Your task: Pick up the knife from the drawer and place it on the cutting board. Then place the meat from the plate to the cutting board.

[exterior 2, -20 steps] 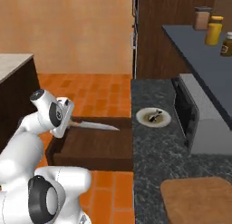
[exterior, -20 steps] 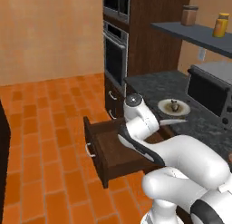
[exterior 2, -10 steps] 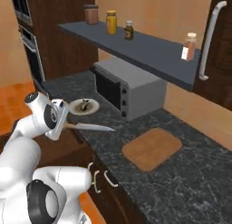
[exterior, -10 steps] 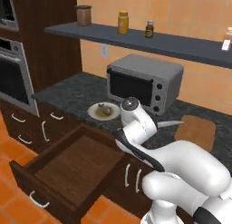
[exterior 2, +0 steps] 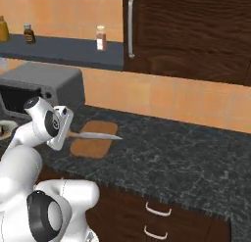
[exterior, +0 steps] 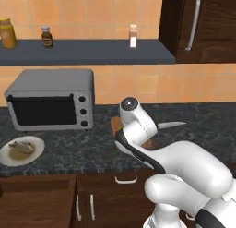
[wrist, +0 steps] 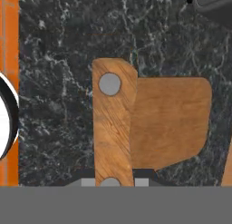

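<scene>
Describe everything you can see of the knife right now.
The knife has a slim silvery pointed blade and a light tan wooden handle with round silver rivets. The claw is shut on the handle and holds the knife roughly level in the air, blade pointing away from the arm. It hangs above the cutting board on the dark stone counter, not touching it.

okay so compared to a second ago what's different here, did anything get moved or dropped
The base has swung round from the open drawer to face the counter, so the whole view shifted. The knife has been carried along and now hangs over the cutting board. The gripper is still shut on the knife's handle; nothing was dropped. The meat still lies on the plate beside the toaster oven.
</scene>
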Available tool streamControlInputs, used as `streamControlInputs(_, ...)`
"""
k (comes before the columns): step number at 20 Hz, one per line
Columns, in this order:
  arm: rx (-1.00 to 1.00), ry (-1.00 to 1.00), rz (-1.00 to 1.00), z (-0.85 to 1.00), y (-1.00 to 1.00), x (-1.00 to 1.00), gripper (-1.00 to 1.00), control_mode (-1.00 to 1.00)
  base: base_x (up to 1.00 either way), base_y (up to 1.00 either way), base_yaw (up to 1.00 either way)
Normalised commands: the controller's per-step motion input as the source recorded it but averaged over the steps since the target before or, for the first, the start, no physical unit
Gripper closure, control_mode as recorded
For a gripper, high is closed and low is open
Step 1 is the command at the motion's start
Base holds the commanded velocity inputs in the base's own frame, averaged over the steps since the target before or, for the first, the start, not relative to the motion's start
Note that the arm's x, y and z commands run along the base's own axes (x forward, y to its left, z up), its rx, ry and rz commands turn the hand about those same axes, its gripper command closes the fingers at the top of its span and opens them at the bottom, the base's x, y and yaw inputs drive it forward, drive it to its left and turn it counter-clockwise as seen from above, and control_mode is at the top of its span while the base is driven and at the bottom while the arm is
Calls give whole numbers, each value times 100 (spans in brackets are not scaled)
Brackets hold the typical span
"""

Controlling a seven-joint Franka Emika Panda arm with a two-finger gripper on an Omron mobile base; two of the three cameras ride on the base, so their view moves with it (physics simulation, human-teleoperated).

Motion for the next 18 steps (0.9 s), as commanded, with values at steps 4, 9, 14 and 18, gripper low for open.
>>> streamControlInputs(4, 0, 0, 0, 0, 0, 0, 100, 100, 17, 58, -70)
streamControlInputs(9, 0, 0, 0, 0, 0, 0, 100, 100, 6, 67, -26)
streamControlInputs(14, 0, 0, 0, 0, 0, 0, 100, 100, 7, 12, 2)
streamControlInputs(18, 0, 0, 0, 0, 0, 0, 100, 100, 61, 0, 2)
